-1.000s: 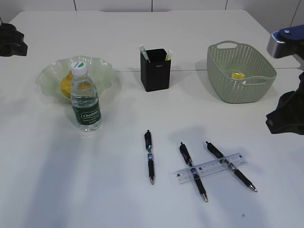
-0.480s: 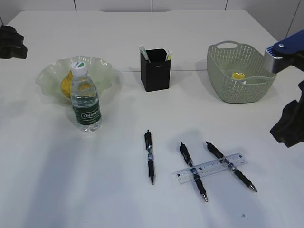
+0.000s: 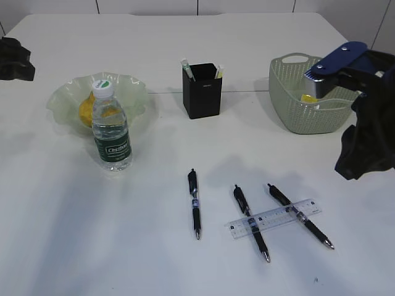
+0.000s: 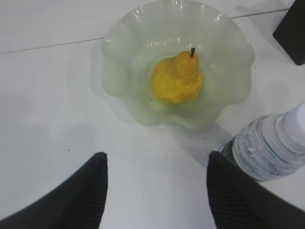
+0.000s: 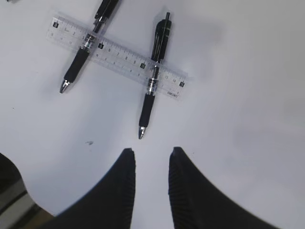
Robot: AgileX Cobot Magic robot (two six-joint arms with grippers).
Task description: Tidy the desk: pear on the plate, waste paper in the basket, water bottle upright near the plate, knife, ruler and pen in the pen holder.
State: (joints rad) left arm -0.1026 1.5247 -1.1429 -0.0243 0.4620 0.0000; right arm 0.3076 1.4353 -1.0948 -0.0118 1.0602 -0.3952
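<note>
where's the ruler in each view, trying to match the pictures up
Exterior view: the ruler lies low and right of centre, across two pens.
Left wrist view: not in it.
Right wrist view: the ruler runs slantwise across the top.
Shared landmark: the pen crossing the ruler near one end.
</note>
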